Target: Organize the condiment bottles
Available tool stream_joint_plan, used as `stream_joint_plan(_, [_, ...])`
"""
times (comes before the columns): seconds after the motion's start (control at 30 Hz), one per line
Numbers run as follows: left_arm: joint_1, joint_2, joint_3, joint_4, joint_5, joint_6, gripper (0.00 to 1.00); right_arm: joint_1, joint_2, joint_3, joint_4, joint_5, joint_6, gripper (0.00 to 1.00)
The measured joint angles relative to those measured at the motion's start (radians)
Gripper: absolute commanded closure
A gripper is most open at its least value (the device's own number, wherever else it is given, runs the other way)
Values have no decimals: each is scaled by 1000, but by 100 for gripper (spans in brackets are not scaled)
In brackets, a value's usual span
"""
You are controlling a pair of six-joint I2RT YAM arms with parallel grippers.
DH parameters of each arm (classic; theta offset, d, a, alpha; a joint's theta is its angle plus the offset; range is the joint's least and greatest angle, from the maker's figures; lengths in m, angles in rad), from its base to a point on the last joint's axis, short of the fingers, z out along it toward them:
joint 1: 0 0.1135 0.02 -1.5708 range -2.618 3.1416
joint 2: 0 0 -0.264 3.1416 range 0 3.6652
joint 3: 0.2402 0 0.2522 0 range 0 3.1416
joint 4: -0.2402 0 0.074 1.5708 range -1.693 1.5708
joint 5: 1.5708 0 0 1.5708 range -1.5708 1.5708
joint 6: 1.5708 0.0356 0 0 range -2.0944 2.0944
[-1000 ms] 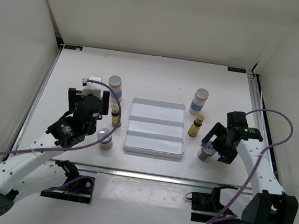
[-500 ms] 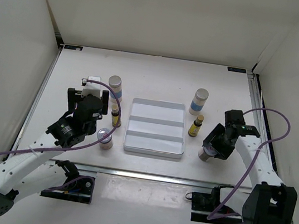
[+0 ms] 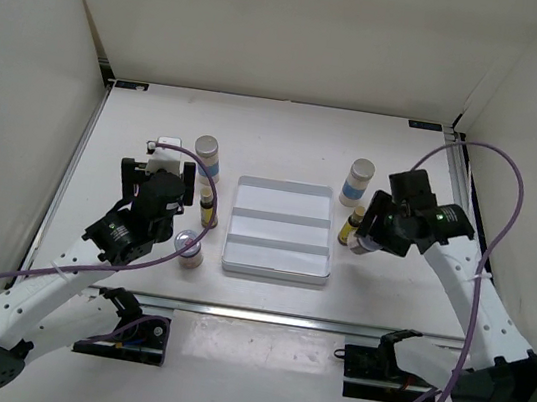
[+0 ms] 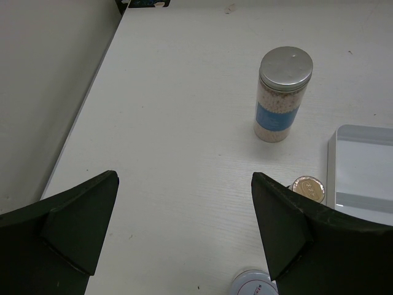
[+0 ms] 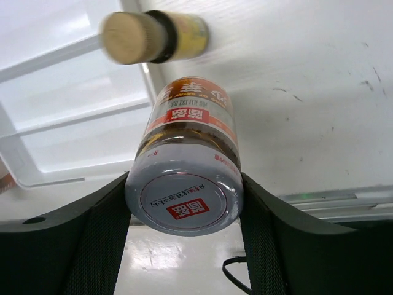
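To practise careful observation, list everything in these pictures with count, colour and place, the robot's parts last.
white rectangular tray: one, white, table centre.
tall white bottles with grey caps and blue bands: two, white, one left of the tray, the other right.
slim yellow tan-capped bottles: two, yellow, one left of the tray, the other right.
squat silver-lidded jars: two, silver-topped, one standing left of the tray, the other held in the right gripper.
white table: one, white, under everything.
left gripper: one, black, open, over the table's left side.
right gripper: one, black, shut on a jar, right of the tray.
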Motion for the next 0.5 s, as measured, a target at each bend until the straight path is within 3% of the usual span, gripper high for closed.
stream_joint_plan(0.3, [0,0,0,0,-4,0,0,319,212,109,-12,37,-5,100])
stream_joint_plan(0.5, [0,0,0,0,-5,0,0,448,387,146,4,75,-12,100])
